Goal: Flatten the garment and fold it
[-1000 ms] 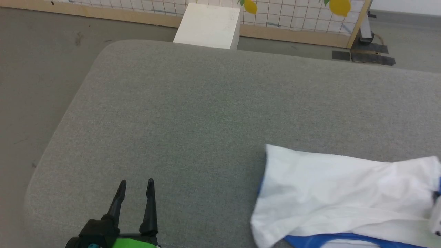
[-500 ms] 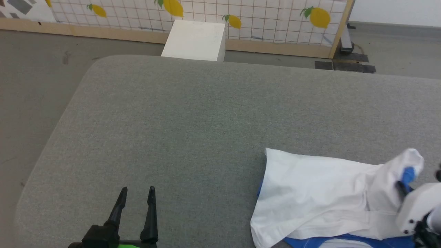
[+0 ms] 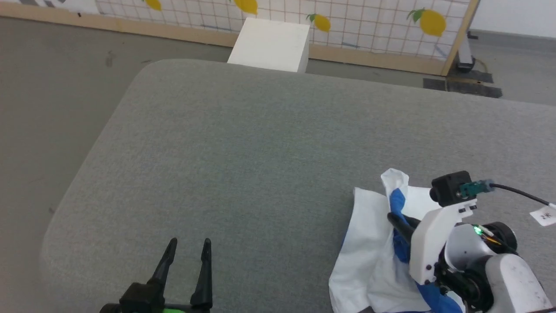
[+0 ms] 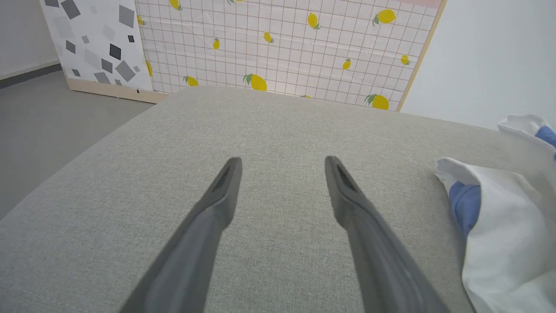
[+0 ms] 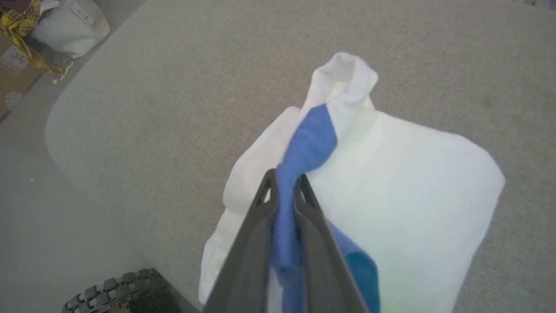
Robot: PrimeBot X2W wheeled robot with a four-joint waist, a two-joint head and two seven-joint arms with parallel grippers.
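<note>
Now, the right gripper [image 5: 286, 176] has its two dark fingers pinched tight on a bunched royal-blue strip of the soft white-and-blue cotton T-shirt [image 5: 412, 182]. The blue fold is squeezed between the jaws and runs on past the tips, ending in a white peak. The rest of the T-shirt lies crumpled on the grey woven-fabric cushion [image 3: 260, 152] beneath that gripper, with white cloth spreading to either side of the fingers. Across the way, the left gripper [image 3: 190, 241] holds its fingers spread wide over bare grey fabric with nothing between them, and the shirt's nearest white edge sits well off to its right. Ahead of its tips, past the cushion's far edge, stands a white box [image 3: 271, 43] before a lemon-print grid panel [image 3: 369, 21].
</note>
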